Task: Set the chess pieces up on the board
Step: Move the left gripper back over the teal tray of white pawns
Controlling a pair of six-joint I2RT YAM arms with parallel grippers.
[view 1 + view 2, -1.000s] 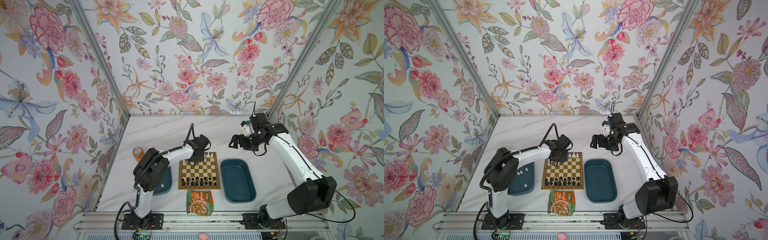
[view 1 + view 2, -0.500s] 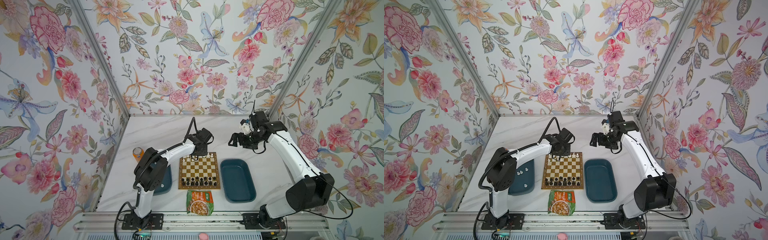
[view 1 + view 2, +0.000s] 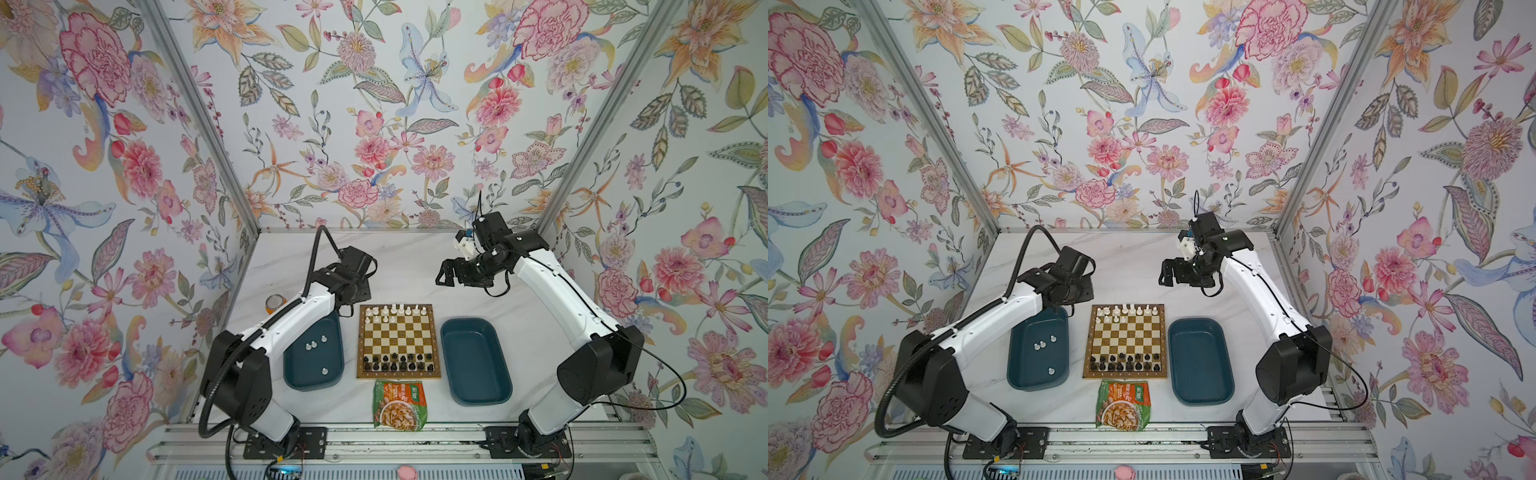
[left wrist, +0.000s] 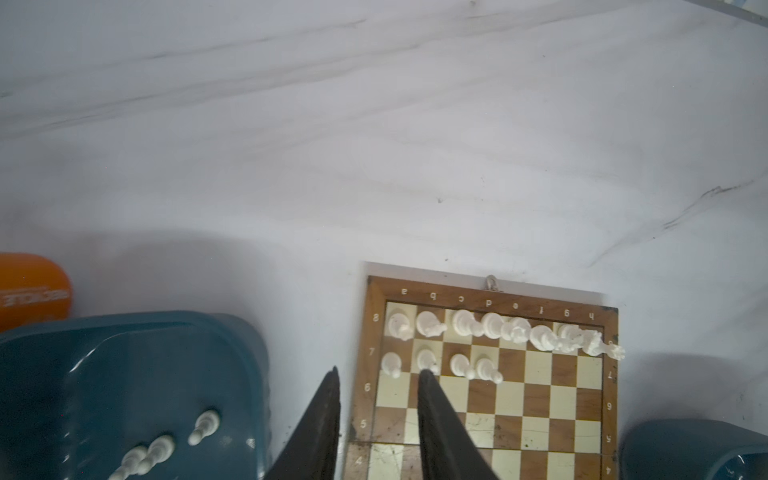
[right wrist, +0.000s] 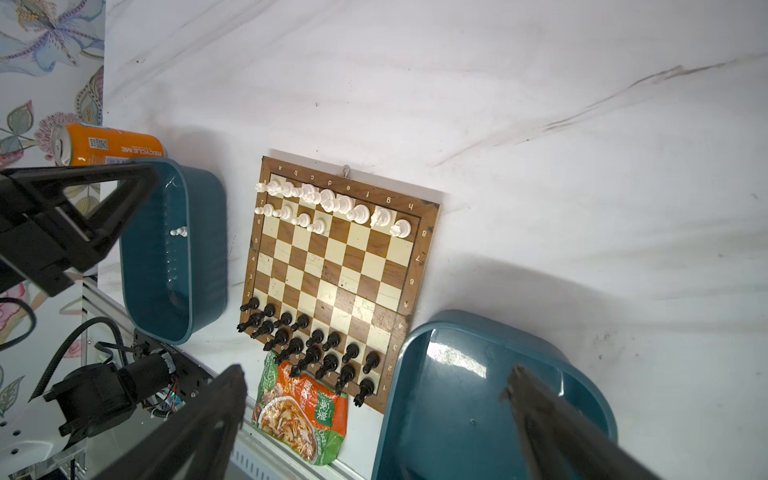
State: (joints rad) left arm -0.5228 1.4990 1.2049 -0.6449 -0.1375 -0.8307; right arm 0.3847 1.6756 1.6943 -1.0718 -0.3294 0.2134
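The board [image 3: 399, 340] [image 3: 1127, 338] lies mid-table between two teal trays. White chess pieces [image 3: 397, 309] fill its far row, and several white pawns [image 4: 440, 365] stand in the row in front. Black pieces [image 5: 316, 349] fill the two near rows. Several loose white pawns [image 3: 313, 344] lie in the left tray [image 3: 299, 374]. My left gripper [image 4: 379, 372] hangs over the board's far left corner, slightly open with nothing between its fingers. In both top views its wrist hides it. My right gripper [image 3: 442, 276] [image 5: 374, 374] is raised behind the right tray, wide open and empty.
The right tray [image 3: 473, 361] holds nothing. An orange can [image 3: 274, 302] lies beyond the left tray near the left wall. A snack packet [image 3: 399, 405] lies just in front of the board at the table's near edge.
My left gripper has drawn back and to the left, from over the board's far rows to the board's far left corner. The right arm has shifted a little to the left.
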